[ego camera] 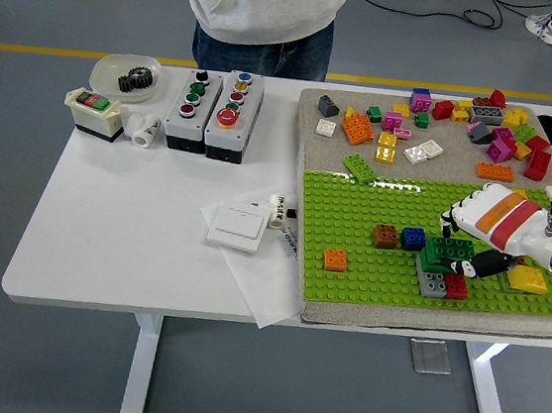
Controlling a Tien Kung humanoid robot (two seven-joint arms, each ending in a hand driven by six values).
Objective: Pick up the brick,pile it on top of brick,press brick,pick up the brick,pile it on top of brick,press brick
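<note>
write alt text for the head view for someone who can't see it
The robot's right hand presses a dark green brick onto a grey and red brick stack on a green baseplate. Loose bricks lie behind; a person stands across the white table.

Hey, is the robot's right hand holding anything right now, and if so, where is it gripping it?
The right hand rests its fingers over the top of the green brick stacked on the grey brick; whether it grips or only presses cannot be told.

On the table (102,247) stand 2 button boxes (210,111) and 1 wall switch (237,227). 1 bowl (124,75) holds 1 gear (135,79). 1 green baseplate (368,277) is there.
</note>
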